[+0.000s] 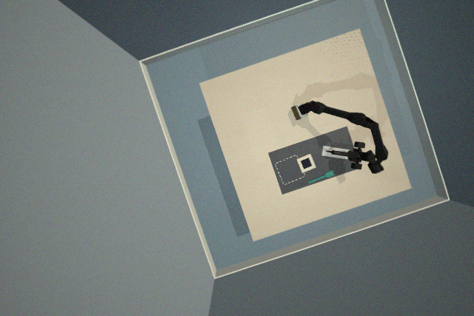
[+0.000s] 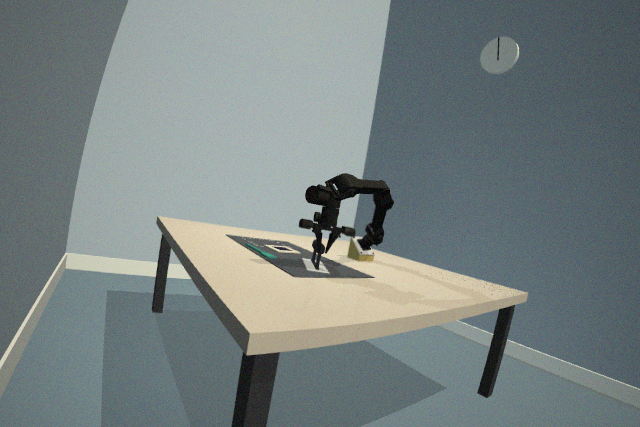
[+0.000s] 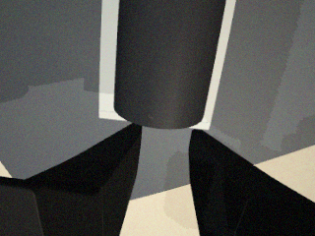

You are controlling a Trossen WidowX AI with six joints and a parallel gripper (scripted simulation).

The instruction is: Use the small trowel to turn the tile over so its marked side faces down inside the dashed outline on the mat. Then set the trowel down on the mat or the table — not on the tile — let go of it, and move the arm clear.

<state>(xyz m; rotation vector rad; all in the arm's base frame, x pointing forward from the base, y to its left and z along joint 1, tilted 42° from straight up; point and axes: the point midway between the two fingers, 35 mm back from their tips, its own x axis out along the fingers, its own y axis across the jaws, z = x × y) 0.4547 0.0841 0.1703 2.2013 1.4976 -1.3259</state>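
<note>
Seen from above, a dashed outline (image 1: pixel 284 183) lies on the mat (image 1: pixel 275 158) (image 2: pixel 348 269) toward the bench's (image 1: pixel 244 121) (image 2: pixel 310 308) lower-left corner; the tile (image 1: pixel 306 163) (image 2: pixel 282 248), marked side up, sits at its right side. A teal tool (image 1: pixel 321 177) (image 2: pixel 261 251) rests below. Toward the right edge, the gripper (image 1: pixel 328 151) (image 2: pixel 321 258) (image 3: pixel 165 137), fingers slightly apart and empty, meets a dark-handled pale plate (image 1: pixel 336 157) (image 2: pixel 308 265) (image 3: pixel 167 64).

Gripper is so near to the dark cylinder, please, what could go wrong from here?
The gripper stands open with its fingertips close to the end of the dark cylinder, so moving closer might push it rather than grasp it.

The tile lies dark square up, only partly over the dashed outline; flipped without a shift, it may land partly outside.
</note>
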